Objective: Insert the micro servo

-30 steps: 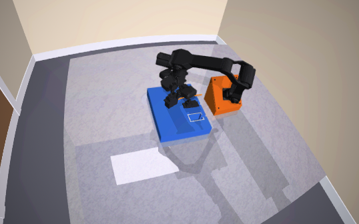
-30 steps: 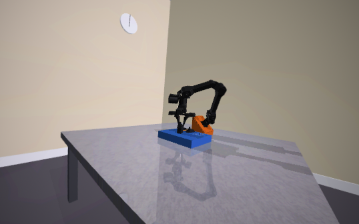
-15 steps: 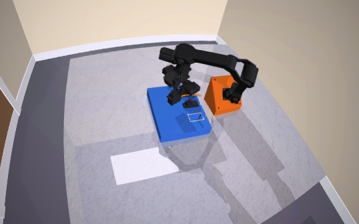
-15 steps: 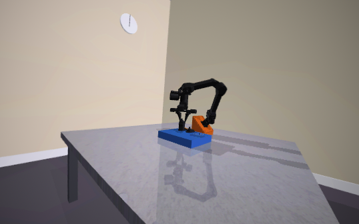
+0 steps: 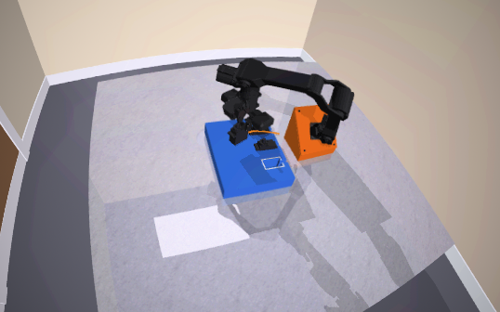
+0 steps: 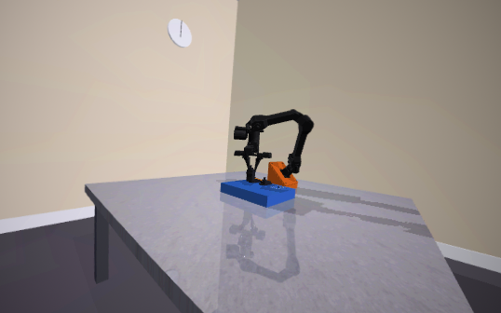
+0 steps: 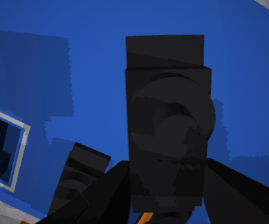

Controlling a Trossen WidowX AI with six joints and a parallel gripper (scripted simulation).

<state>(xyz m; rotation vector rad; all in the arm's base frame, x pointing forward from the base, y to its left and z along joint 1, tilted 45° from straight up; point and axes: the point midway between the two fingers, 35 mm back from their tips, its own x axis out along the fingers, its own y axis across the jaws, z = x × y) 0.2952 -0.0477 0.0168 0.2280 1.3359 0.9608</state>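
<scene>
My gripper (image 5: 239, 127) (image 6: 250, 170) (image 7: 165, 169) is shut on the loose micro servo (image 5: 237, 135) (image 6: 250, 177) (image 7: 165, 115), a black block whose round output top faces the wrist camera. It seems upright and slightly above the blue deck (image 5: 233, 172) (image 6: 243, 189) (image 7: 100, 55). An orange cable (image 5: 264, 132) (image 7: 145, 218) shows beside it; its join to the servo is hidden. The marked pocket's white outline (image 5: 263, 164) (image 7: 21, 157) lies nearer the deck's right front corner, left in the wrist view. The pocket is empty, with a dark hollow.
Another black servo (image 5: 266, 145) (image 6: 265, 182) (image 7: 80, 177) sits on the deck between the held servo and the pocket. A further dark part (image 7: 172, 218) shows at the wrist view's bottom edge. The orange arm base (image 5: 298, 135) (image 6: 280, 176) stands close beside the deck.
</scene>
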